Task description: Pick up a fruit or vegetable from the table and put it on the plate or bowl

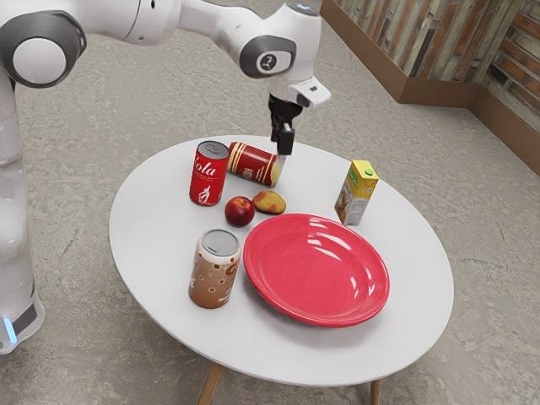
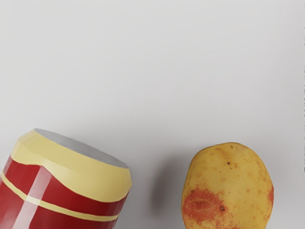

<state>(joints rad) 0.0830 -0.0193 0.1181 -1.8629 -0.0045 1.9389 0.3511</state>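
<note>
Side overview; wrist close above potato (image 2: 228, 188), can (image 2: 62, 186).

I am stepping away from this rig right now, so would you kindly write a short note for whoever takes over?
The claw carries nothing and hovers over the table, beside the open end of the tipped red can and just behind the yellow-red fruit.
The apple and the yellow-red fruit lie side by side on the table, next to the red plate but not on it.
Done: no fruit picked up yet.
Left: lower onto one fruit, probably the yellow-red one as it is nearest, then grasp it, lift it and set it on the plate.
</note>
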